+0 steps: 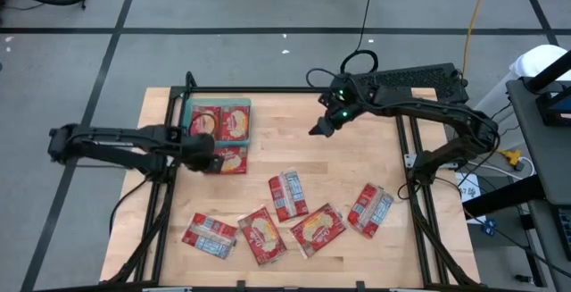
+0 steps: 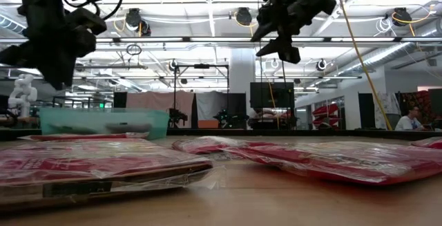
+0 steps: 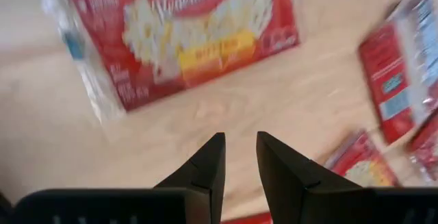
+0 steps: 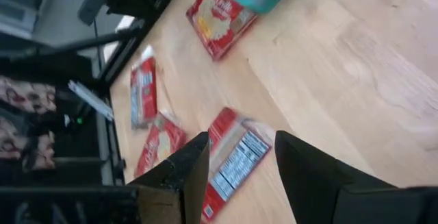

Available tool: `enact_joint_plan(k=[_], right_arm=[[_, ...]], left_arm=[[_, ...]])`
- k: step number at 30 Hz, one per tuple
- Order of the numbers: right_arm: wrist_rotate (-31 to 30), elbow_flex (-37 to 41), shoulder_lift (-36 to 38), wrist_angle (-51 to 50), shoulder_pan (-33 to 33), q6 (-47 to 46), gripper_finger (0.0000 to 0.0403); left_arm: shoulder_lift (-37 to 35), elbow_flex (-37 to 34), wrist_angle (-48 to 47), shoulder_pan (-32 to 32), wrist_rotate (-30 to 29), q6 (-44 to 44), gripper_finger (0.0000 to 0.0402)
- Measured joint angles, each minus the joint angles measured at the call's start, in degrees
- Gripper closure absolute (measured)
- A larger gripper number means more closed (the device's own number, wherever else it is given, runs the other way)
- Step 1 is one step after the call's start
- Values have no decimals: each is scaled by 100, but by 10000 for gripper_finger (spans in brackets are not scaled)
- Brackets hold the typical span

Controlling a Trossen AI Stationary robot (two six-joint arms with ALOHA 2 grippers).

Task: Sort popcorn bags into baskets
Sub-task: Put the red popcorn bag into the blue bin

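1. Popcorn bags (image 1: 308, 225) are seen spread flat over the near half of the worktop (image 1: 375, 158), five of them loose; one more (image 1: 230, 160) lies just beside the near edge of the basket (image 1: 189, 113), and two red packets are already lying inside that teal tray.
2. Each packet is judged light, thin and limp, wrapped in a clear glossy film that is likely to be slippery and to crinkle under pressure.
3. A hold is best taken on a short edge or a corner, where the film stands slightly off the wood; a flat pinch from above is judged likely to slide off.
4. The left pincer (image 3: 239, 157) is held above the worktop beside the packet next to the basket; its fingers are seen slightly apart, with bare wood showing through the narrow gap, and nothing is held or touched.
5. The right pincer (image 4: 236, 157) is raised well above the far middle of the worktop; its fingers are spread wider and are empty, with a label-side packet (image 4: 236, 166) visible below.
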State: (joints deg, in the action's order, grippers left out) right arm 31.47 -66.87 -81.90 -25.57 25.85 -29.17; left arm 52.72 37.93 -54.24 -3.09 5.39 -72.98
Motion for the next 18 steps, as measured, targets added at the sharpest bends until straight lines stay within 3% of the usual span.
enact_joint_plan(k=[4,14,18], right_arm=[[8,2,42,-218,-107,530,245],[25,2,224,-727,-272,1122,245],[30,0,296,-727,-272,1190,245]], left_arm=[[449,-126,53,349,-11,-175,295],[1870,-184,31,435,-674,344,119],[2522,-184,98,317,-785,879,92]])
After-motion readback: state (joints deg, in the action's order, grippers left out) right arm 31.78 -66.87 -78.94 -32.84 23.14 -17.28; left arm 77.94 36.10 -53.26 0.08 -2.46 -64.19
